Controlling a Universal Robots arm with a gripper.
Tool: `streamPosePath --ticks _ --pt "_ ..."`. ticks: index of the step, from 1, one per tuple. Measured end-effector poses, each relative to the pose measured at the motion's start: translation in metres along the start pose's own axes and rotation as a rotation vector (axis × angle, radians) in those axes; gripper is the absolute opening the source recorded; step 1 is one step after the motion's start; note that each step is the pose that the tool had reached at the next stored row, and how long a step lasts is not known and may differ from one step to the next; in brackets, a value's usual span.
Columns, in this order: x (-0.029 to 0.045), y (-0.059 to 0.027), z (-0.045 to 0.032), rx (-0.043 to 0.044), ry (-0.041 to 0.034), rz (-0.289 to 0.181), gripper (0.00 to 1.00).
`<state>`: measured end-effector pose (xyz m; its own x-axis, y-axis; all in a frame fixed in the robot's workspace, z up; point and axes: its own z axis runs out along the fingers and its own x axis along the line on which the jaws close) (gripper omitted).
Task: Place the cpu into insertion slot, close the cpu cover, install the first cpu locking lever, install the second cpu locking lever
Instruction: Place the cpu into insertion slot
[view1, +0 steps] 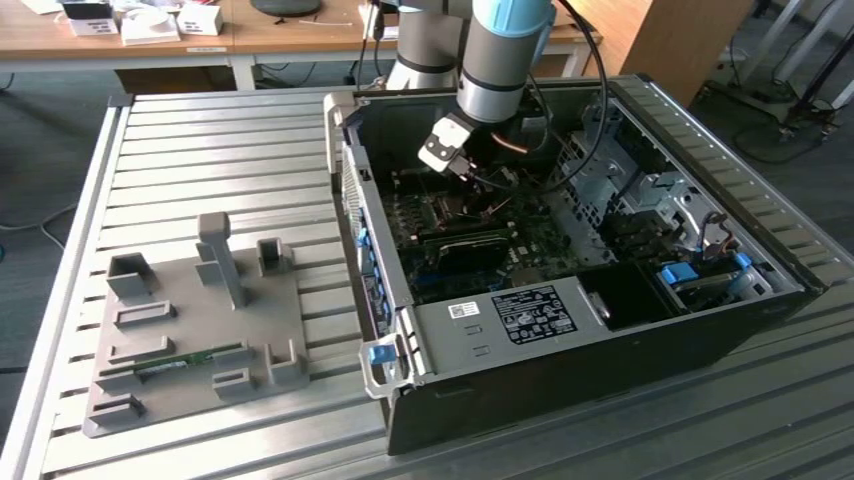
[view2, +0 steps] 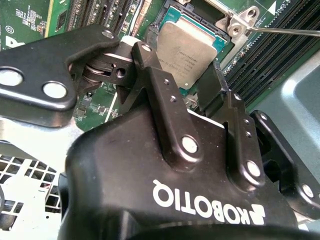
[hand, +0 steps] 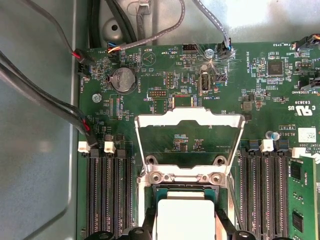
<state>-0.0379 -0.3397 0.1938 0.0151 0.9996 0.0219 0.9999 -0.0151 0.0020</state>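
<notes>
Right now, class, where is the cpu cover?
In the first wrist view the cpu cover is swung open, its hinged edge beside the cpu, between the two banks of memory slots.

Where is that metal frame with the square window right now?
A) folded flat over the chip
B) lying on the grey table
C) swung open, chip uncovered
C: in the first wrist view the cpu cover stands swung open and the cpu lies uncovered.
</notes>
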Motion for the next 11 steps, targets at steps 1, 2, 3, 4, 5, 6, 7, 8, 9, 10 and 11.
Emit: streamPosePath --ticks 1,2,3,4,5,6,7,8,9,10,11 --pt "0.0 0.0 0.0003 -0.0001 0.0002 0.0 0.54" --pt "0.0 0.0 0.0005 0.0 0.0001 0.0 0.54" --pt "0.0 0.0 0.0007 0.0001 0.0 0.0 0.54" --pt "-0.0001 0.0 0.0009 0.0002 -0.0002 0.0 0.54" --pt "-0.0001 0.0 0.0011 0.0002 -0.0003 0.0 0.54" --pt "-0.0001 0.0 0.0013 0.0003 -0.0003 0.0 0.54" --pt "-0.0001 0.0 0.0015 0.0002 -0.0003 0.0 0.54" --pt "-0.0001 0.0 0.0016 0.0002 -0.0003 0.0 0.54" --pt "0.0 0.0 0.0016 0.0001 -0.0002 0.0 0.54" --pt "0.0 0.0 0.0017 0.0 0.0 0.0 0.54" --pt "0.0 0.0 0.0017 0.0 -0.0001 0.0 0.54"
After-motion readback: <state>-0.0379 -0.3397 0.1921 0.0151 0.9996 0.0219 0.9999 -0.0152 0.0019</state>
